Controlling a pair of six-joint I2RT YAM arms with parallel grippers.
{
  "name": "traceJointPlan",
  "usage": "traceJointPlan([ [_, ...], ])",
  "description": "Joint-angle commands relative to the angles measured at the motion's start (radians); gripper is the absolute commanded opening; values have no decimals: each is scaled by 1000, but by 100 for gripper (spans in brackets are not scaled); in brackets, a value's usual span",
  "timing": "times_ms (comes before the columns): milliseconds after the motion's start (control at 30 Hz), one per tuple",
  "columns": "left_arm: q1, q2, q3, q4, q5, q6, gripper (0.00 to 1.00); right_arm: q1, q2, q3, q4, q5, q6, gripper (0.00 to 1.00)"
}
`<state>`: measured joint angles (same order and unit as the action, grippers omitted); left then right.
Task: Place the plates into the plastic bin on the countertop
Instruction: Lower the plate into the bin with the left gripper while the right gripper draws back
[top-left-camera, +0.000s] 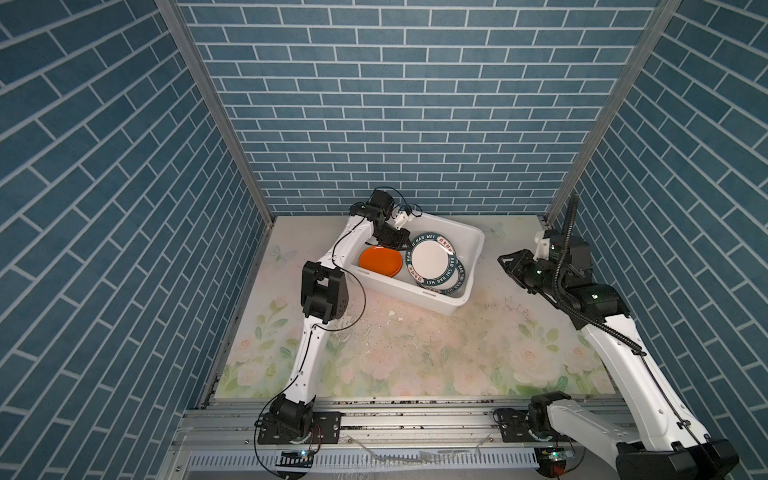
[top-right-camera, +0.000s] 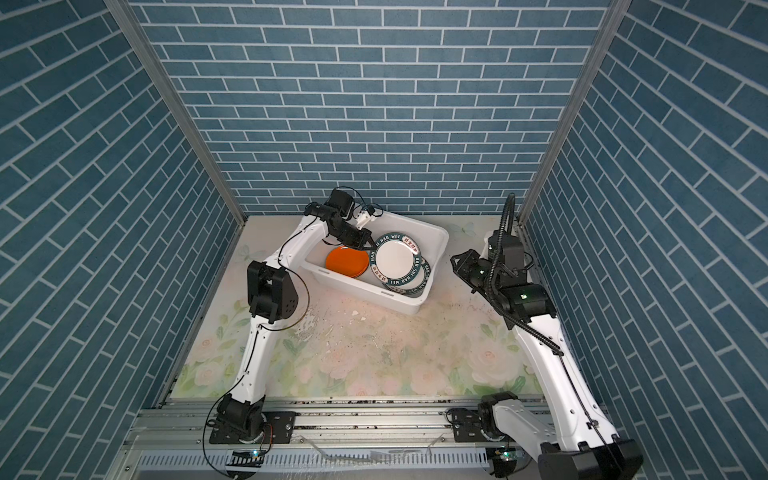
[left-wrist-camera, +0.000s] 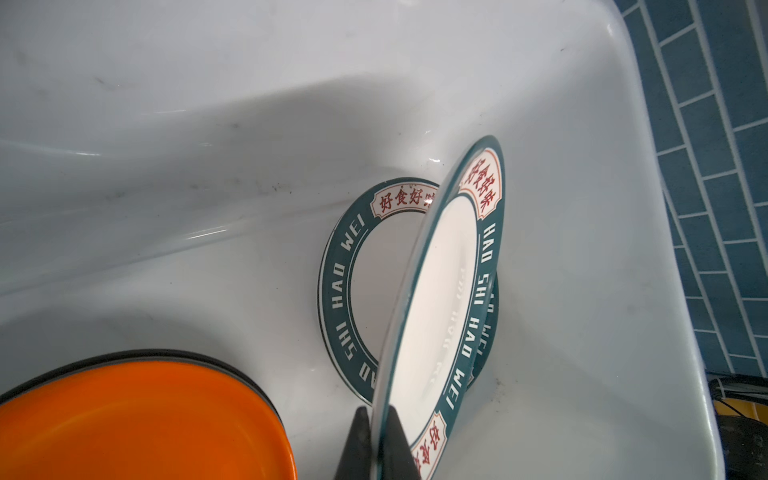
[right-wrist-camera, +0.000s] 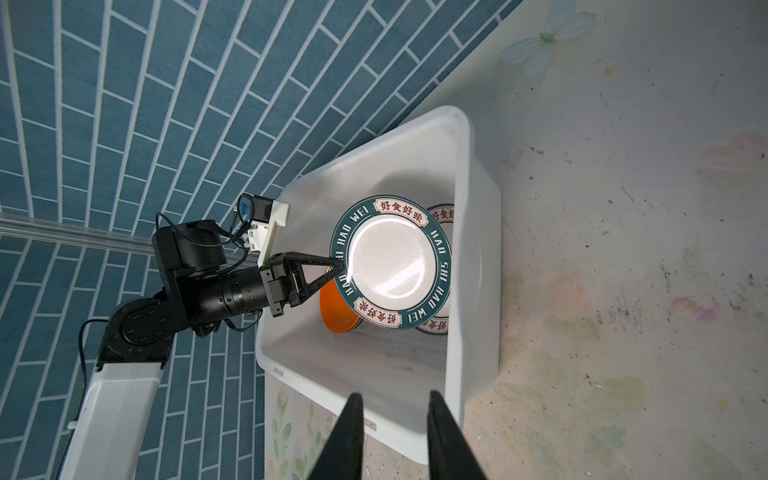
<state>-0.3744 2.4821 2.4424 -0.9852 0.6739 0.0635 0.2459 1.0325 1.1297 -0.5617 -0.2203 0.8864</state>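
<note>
Lowering is the step in hand, I judge: my left gripper (right-wrist-camera: 338, 268) pinches the rim of a green-rimmed plate (top-left-camera: 430, 257), tilted inside the plastic bin (top-left-camera: 415, 297) above its twin (left-wrist-camera: 345, 270) and beside the orange plate (top-left-camera: 380, 261). Next move: level it, settle it on the twin, then let go gently. My right gripper (right-wrist-camera: 395, 397) hangs spread and empty near the bin. The floral countertop (top-left-camera: 415, 353) is scuffed, with no plate showing on it, and blue brick-pattern walls (top-left-camera: 415, 104) stand all round.
</note>
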Motion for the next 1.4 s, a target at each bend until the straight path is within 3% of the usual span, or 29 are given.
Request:
traceJointPlan([
  [0, -10, 13, 45, 24, 21, 0, 0, -7, -8, -15, -16, 20, 29, 27],
  [1367, -58, 110, 61, 56, 28, -22, 13, -11, -20, -71, -4, -5, 61, 27],
])
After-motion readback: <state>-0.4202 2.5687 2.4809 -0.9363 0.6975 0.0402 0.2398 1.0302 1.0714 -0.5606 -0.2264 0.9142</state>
